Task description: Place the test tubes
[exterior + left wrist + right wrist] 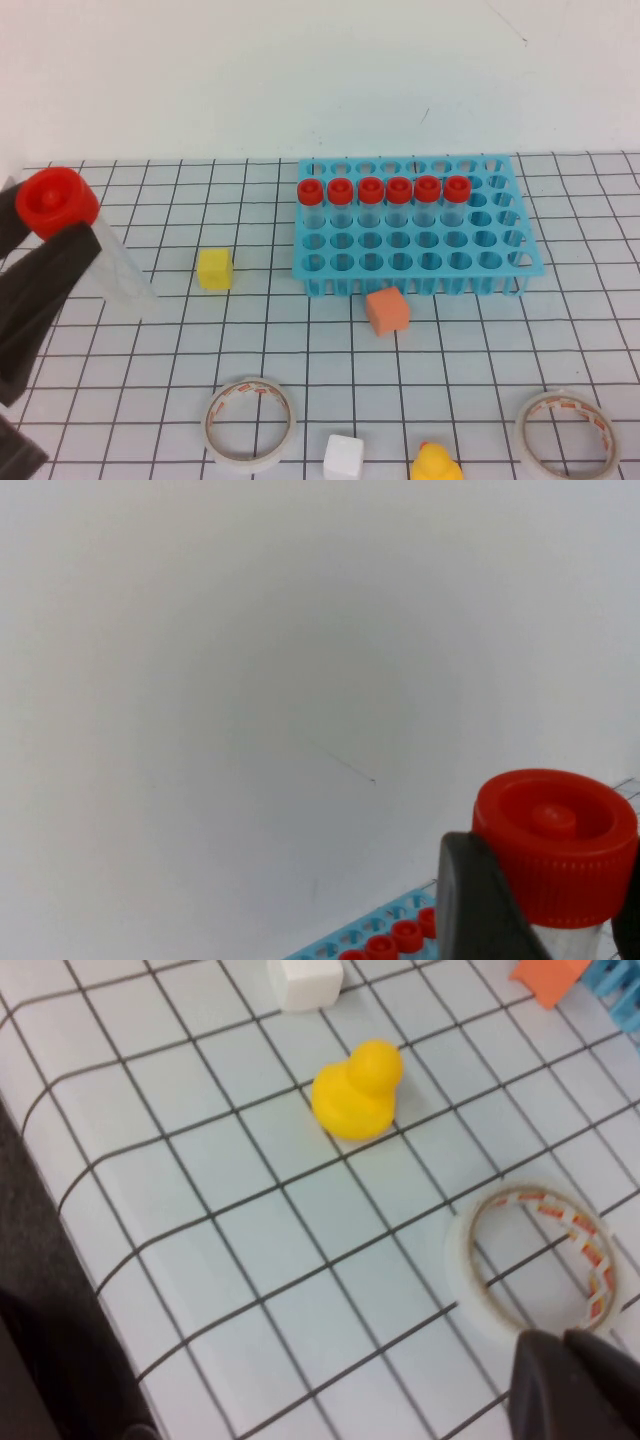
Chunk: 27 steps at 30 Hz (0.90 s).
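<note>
At the high view's left edge, the left gripper (45, 232), claw half-parted, clamped a clear plastic red-capped test tube (108, 256) below its cap, tilted off the table, probably for carrying to the blue plastic rack (510, 255). The right gripper (562, 1345), closed and empty, hung parked beside a white tape roll (462, 1252).

- yellow cube (214, 269) off on its own, left side of the grid table (150, 360)
- orange cube (387, 310) mid-table, sitting askew to the lines
- white cube (343, 457) right beside a yellow duck (436, 464)
- left tape roll (250, 423) and right tape roll (566, 432) lying flat, flanking those two
</note>
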Tool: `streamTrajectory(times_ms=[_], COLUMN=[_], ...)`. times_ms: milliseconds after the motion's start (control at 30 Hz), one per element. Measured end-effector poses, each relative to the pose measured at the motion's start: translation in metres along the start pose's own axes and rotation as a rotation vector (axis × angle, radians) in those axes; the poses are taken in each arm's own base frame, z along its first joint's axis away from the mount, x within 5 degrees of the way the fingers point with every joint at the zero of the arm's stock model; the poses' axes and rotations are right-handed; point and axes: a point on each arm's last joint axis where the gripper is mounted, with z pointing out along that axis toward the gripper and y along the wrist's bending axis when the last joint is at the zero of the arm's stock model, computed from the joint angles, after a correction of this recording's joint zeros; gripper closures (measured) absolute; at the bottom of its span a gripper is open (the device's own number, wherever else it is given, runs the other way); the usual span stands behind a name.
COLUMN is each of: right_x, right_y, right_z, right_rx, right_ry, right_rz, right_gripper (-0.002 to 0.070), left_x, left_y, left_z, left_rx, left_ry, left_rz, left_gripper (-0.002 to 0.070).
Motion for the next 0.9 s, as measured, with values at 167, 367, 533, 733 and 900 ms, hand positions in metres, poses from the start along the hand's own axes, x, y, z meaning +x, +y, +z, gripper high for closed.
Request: streamTrajectory(times_ms=[167,367,533,733,900], right_x=[0.015,0.014,0.014,0.014,0.014], right_y=[0.007,0.007,0.007,0.007,0.007], right_z=[0.005,0.005,0.005,0.005,0.005], right_rx=[-0.004,0.002,0.002,0.002,0.002], right_ry=[-0.010,-0.029,-0.031,-0.031,-0.031], right_rz=[0.009,0.012,0.012,0.012,0.012], right_gripper=[0.0674,0.0675,0.0675,0.0675,0.0675], left_x=[0.004,0.022,0.021,0.009,0.004], left_y=[0.008,0.021,0.031,0.045,0.057], left_z=[0.005,0.027,0.053,0.088,0.108], left_rx=[-0.062,-0.058,-0.016,0.017,-0.001], left_ry=[0.029,0.131,0.172,0.178,0.184], left_rz=[0.052,0.012,-0.012,-0.032,-0.032], left_gripper=[0.0425,0.0425,0.0425,0.0425,0.0425])
